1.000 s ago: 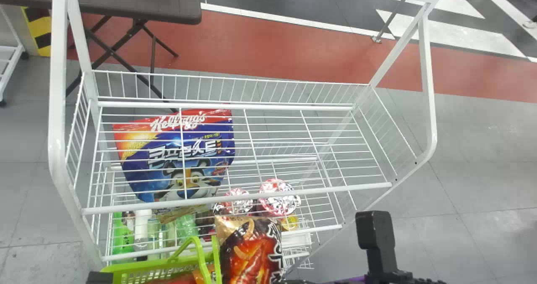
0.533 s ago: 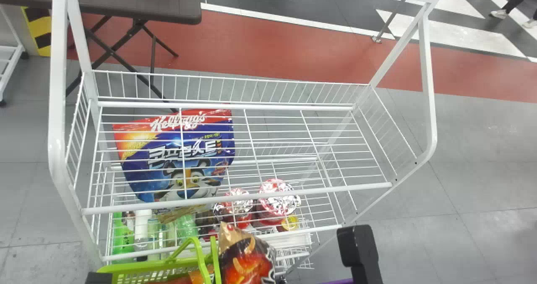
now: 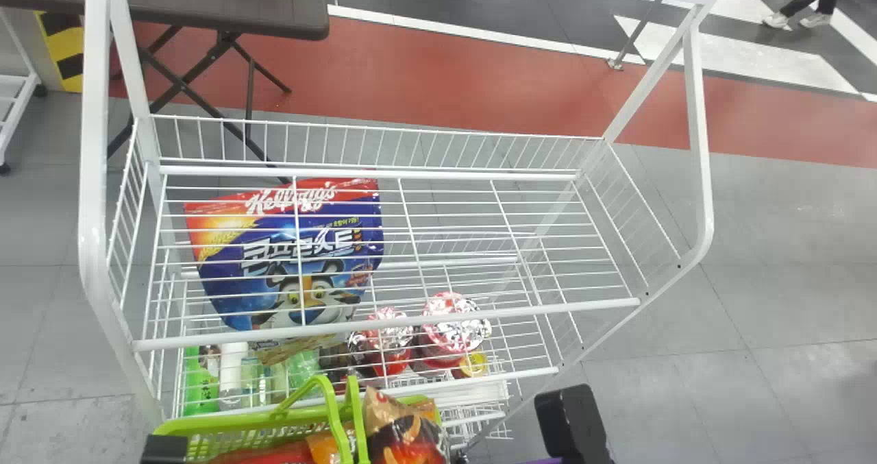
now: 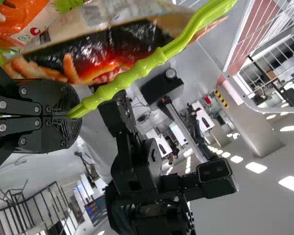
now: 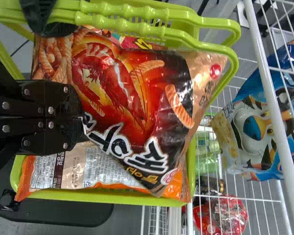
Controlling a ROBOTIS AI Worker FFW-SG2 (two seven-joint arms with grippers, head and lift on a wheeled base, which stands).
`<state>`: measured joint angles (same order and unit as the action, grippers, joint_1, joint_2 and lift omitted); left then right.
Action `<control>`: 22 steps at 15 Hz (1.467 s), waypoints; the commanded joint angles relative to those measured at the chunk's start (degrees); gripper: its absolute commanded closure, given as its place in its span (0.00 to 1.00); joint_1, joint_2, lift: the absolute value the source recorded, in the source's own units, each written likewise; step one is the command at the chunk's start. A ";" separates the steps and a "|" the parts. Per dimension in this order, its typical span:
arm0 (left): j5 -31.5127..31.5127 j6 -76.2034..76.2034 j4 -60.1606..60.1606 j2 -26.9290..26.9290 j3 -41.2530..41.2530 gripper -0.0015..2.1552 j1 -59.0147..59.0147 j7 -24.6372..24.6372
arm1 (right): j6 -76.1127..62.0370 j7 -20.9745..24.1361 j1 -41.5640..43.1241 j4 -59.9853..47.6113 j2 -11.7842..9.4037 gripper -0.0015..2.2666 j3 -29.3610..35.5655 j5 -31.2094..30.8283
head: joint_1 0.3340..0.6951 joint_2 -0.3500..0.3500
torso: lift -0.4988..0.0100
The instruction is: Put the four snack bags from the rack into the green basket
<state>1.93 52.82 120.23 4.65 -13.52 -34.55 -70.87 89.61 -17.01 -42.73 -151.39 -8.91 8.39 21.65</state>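
At the tips of my right gripper, black-and-red snack bag, fingers closed on its edge, bag over the green basket. Left gripper clamped on the basket handle. Bag's probably light, soft, slippery film, crushable inside; I'd pinch the edge, not the belly. Looks glossy, creased, gold end, shrimp print, white lettering. Blue bag farther out from the right gripper, on the white rack.

From the head, the rack is overlooked; the green basket, at seven o'clock there, is shared close-up by both wrist views, the left facing outward.
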 commanded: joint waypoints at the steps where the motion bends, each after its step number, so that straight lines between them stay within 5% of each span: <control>1: -0.08 0.05 0.44 0.18 -0.63 0.99 -0.25 0.12 | 0.47 0.04 2.48 0.04 -1.63 0.97 -4.88 -3.02 | 1.00 0.00 | 0.97; 6: -0.08 0.05 1.41 0.27 -0.54 0.99 -1.05 0.21 | 0.47 -0.04 3.35 0.13 -1.90 0.95 -8.57 -6.53 | 1.00 0.00 | 0.97; 7: -0.08 0.05 1.41 0.27 -0.54 0.99 -1.05 0.21 | 0.47 -0.92 2.91 -0.14 -2.07 0.80 -8.57 -6.44 | 1.00 0.00 | 0.97; 8: -0.08 0.05 1.32 0.36 -0.54 0.99 -1.05 0.21 | 0.47 -2.77 2.39 -0.75 -2.16 0.47 -8.13 -6.44 | 1.00 0.00 | 0.97; 9: 0.00 0.05 1.32 0.36 -0.46 0.99 -1.05 0.21 | 0.47 -3.91 1.24 -1.98 -2.16 0.00 -7.42 -6.36 | 1.00 0.00 | 0.97; 18: 0.00 -0.13 0.88 0.27 -0.37 0.99 -1.22 0.30 | 0.47 -8.48 0.37 -11.39 -1.37 0.03 2.68 -4.25 | 1.00 0.00 | 0.97; 22: -0.17 -0.13 0.71 0.09 -0.54 0.99 -1.22 0.39 | -5.10 -11.03 -5.35 -7.34 4.61 0.04 6.20 -6.36 | 1.00 0.00 | 0.97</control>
<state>1.81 52.70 121.11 4.79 -13.99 -35.77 -70.54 88.65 -28.47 -45.20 -161.45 -5.92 14.46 16.39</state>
